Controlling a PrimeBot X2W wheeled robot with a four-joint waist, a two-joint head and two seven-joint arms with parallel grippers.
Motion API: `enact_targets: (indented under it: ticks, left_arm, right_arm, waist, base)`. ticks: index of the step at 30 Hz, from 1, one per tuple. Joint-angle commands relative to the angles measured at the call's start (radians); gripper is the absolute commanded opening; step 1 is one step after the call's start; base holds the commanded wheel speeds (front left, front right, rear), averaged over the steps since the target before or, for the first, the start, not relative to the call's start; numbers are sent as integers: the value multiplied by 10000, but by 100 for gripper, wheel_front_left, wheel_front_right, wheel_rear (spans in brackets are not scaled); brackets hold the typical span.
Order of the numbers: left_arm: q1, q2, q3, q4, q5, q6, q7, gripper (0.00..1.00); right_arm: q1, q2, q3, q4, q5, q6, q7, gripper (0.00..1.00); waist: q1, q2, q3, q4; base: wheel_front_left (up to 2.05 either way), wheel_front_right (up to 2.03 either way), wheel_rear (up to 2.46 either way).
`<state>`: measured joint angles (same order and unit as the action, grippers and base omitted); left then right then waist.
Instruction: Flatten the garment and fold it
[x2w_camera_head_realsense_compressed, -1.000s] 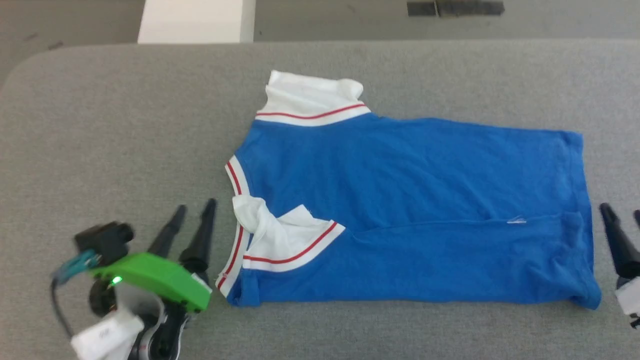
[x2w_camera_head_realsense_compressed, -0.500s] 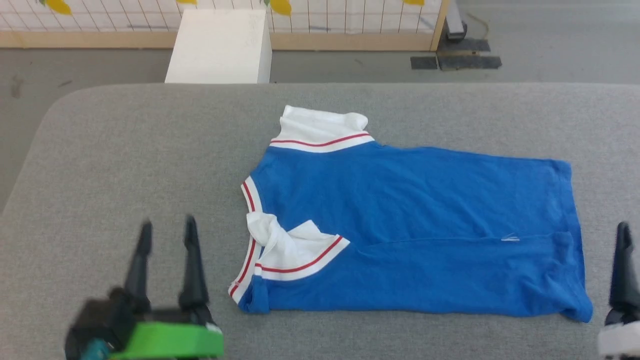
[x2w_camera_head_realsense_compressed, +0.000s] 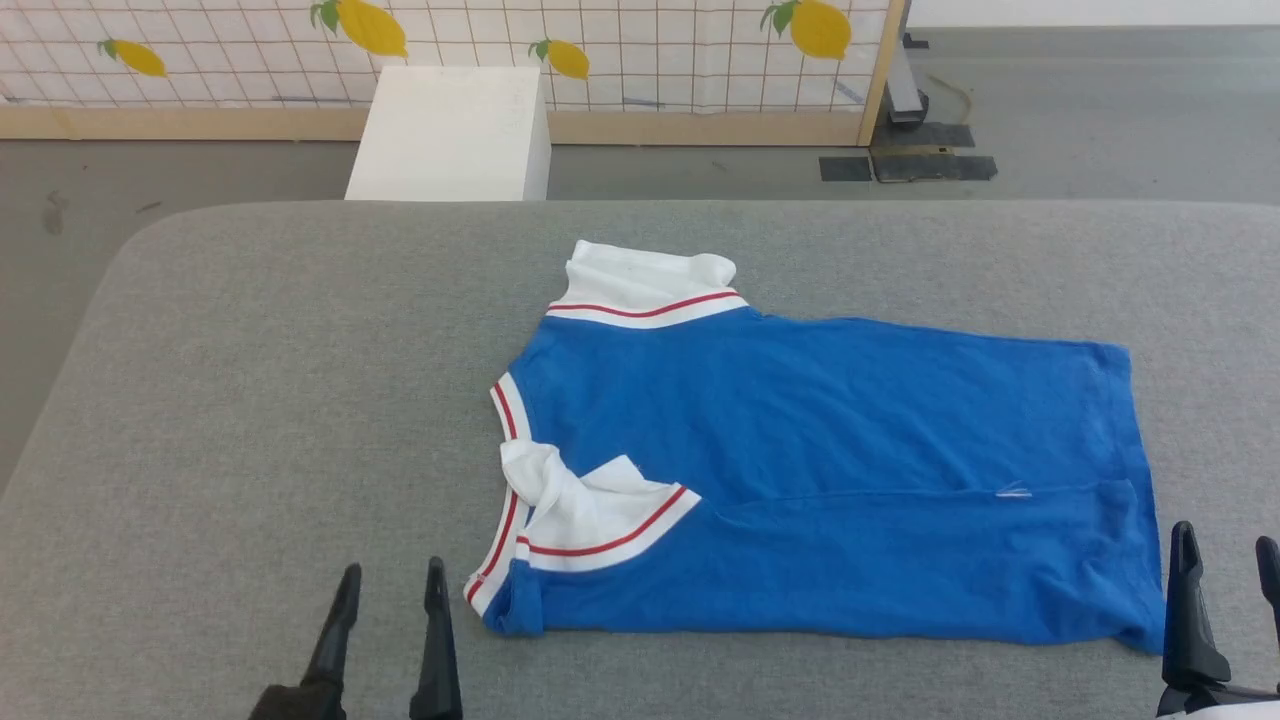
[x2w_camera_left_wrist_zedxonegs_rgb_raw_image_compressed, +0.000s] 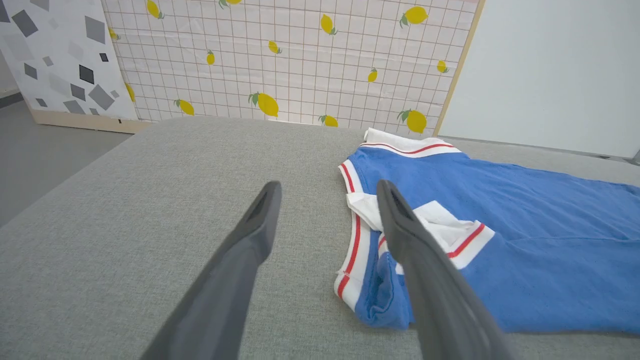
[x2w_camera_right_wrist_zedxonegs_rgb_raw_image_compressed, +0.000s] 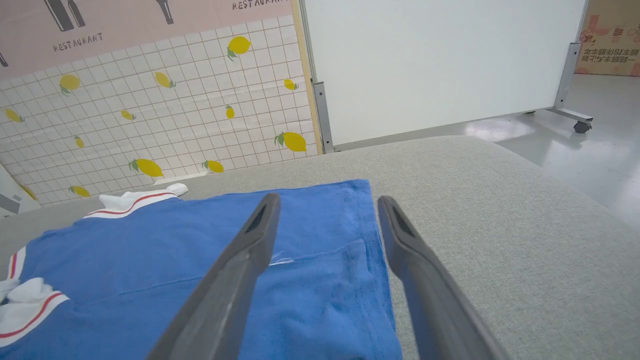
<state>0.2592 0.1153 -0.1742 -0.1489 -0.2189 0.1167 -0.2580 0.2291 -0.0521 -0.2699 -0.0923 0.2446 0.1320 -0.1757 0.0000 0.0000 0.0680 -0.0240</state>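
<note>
The garment (x2w_camera_head_realsense_compressed: 830, 450) lies flat on the grey table, plain blue side up, collar end to the left and hem to the right. Its near edge is folded over the body, and the near white sleeve (x2w_camera_head_realsense_compressed: 590, 510) lies crumpled on the blue. The far white sleeve (x2w_camera_head_realsense_compressed: 645, 285) sticks out at the back. My left gripper (x2w_camera_head_realsense_compressed: 392, 585) is open and empty, just left of the collar trim (x2w_camera_left_wrist_zedxonegs_rgb_raw_image_compressed: 350, 260). My right gripper (x2w_camera_head_realsense_compressed: 1225, 555) is open and empty beside the hem's near right corner (x2w_camera_right_wrist_zedxonegs_rgb_raw_image_compressed: 370, 280). The garment (x2w_camera_left_wrist_zedxonegs_rgb_raw_image_compressed: 500, 210) (x2w_camera_right_wrist_zedxonegs_rgb_raw_image_compressed: 200, 260) shows in both wrist views.
The grey padded table (x2w_camera_head_realsense_compressed: 250, 400) has rounded corners and wide bare room left of the garment. Beyond its far edge stand a white box (x2w_camera_head_realsense_compressed: 450, 135) on the floor, a lemon-patterned panel (x2w_camera_head_realsense_compressed: 600, 50), and a white partition on wheels (x2w_camera_right_wrist_zedxonegs_rgb_raw_image_compressed: 440, 65).
The head camera has tilted up, bringing the far floor and lemon panel into view. Both grippers have drawn back toward the near edge, away from the garment. The garment lies unchanged.
</note>
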Motion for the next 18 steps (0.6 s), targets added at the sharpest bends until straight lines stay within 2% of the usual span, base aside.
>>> enact_targets:
  ticks: [1,5,8,12,18]
  left_arm:
    - [117,-75,17,103,92,-123,-37,100]
    - [-51,-118,-152,585,-32,-413,94,100]
    - [-408,-111,-265,702,-336,-605,840,100]
    - [-1109,82,-546,718,-612,-921,2501,100]
    - [-2012,394,-722,1071,-885,-908,5239,100]
  right_arm:
    - [-5,16,-8,85,43,-13,-85,100]
    - [-86,17,-50,148,41,-13,-89,100]
    - [-130,17,-46,170,42,-13,-77,100]
    - [-227,17,28,241,120,-13,-66,100]
    - [-411,18,155,293,160,-13,-66,100]
  waist:
    - [0,0,-12,35]
    - [0,0,-13,116]
    - [0,0,22,168]
    - [0,0,211,229]
    - [0,0,583,144]
  base:
    - [0,0,0]
    - [0,0,0]
    - [0,0,0]
    - [0,0,0]
    - [0,0,0]
